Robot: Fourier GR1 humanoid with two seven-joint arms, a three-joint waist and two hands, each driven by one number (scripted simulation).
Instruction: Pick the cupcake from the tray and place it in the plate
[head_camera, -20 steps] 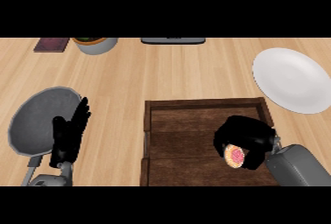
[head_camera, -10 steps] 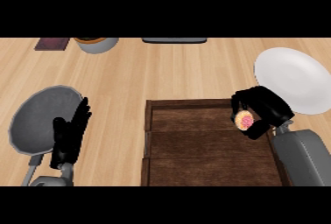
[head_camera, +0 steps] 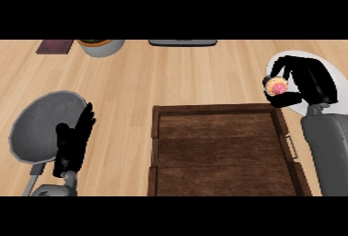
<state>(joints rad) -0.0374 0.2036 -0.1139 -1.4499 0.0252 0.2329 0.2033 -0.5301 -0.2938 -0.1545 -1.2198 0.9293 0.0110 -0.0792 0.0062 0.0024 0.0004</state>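
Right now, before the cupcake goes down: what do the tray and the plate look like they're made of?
The tray looks like dark stained wood: brown plank-like bands, raised rim, matte. The plate looks like glazed ceramic or plastic: plain white, smooth, no pattern; the look leaves that open. The right hand holds the cupcake over it.

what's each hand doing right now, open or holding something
Left hand: open, fingers straight, holding nothing, beside the grey pan.
Right hand: shut on the cupcake, over the white plate.
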